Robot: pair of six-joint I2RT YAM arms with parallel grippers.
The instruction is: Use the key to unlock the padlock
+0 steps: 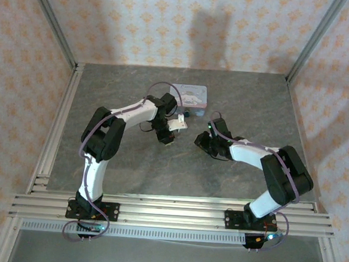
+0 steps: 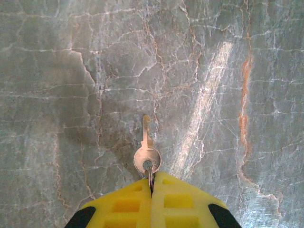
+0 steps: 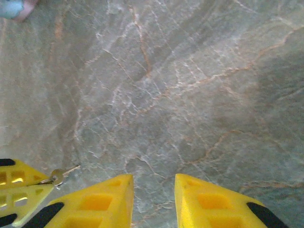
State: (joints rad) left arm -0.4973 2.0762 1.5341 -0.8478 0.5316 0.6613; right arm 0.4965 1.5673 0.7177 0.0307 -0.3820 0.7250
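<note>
Bare tabletop (image 1: 159, 172), tin (image 1: 193, 97) at back

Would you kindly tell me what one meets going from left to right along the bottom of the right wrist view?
The left gripper, jaws shut → the key, pinched by them and sticking out → the right gripper, jaws apart and empty.

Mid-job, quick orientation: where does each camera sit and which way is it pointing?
Top external: above and behind, looking down at the table; left arm and right arm, tin beyond.
Left wrist: on the left arm, facing down; left tool shut on the key.
Right wrist: facing down; right tool open.
Shared: both wrist views show the key in the left tool.
</note>
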